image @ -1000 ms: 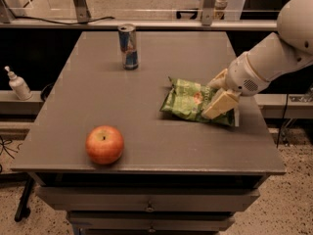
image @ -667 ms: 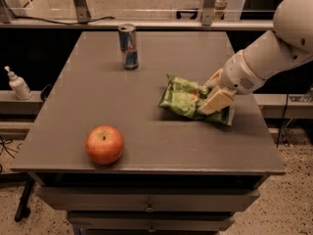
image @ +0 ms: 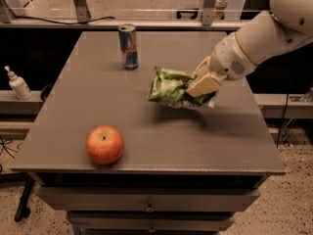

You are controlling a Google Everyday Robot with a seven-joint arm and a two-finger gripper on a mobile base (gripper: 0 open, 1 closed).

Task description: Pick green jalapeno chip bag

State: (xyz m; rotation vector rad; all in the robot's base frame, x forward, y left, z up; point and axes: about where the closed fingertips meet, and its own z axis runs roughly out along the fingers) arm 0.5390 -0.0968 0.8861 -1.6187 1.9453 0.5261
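The end effector (image: 203,85) grips the right end of the green jalapeno chip bag (image: 167,84), right of centre on the worktop (image: 195,146). The shadow beneath suggests the lift is under way. Next, a steady rise with the grip firm.

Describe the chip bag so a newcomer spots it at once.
On the grey table, right of centre, the gripper clamps the green jalapeno chip bag. It is the only crumpled green foil thing; the can is upright metal, the apple round and red.

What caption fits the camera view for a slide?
End effector holds the green jalapeno chip bag above the table, can behind, apple near the front edge.
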